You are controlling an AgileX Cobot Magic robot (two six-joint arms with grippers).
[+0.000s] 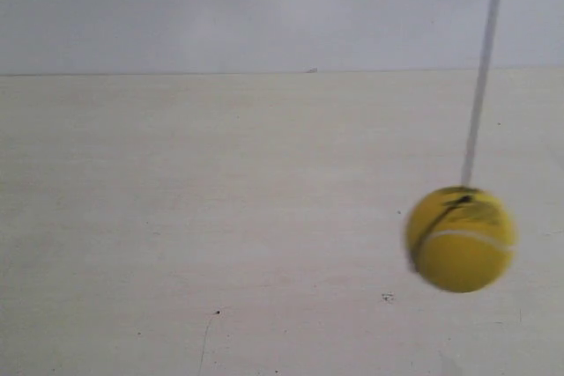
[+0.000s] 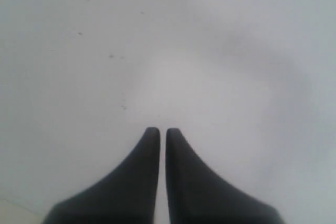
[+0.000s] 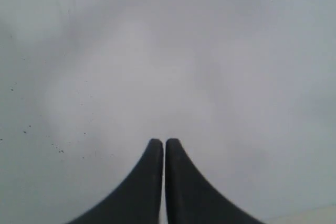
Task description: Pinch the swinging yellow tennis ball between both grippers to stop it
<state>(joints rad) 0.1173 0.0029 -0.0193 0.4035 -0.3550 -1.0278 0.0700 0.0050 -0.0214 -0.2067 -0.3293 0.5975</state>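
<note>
Tennis ball [image 1: 460, 239] aloft — left fingers [image 2: 136, 182], right fingers [image 3: 139, 192] together

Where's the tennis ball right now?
Exterior view, lower right: the yellow tennis ball hangs from its string over the pale surface. Neither wrist view shows it.

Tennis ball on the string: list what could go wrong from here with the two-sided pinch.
1. The yellow tennis ball is motion-blurred near the exterior view's right edge, and neither wrist view shows it, so the approach may be mistimed.
2. The left end effector and right end effector are both shut and outside the exterior view; if one arrives first, it will likely knock the ball away.
3. An arm could snag the string.
</note>
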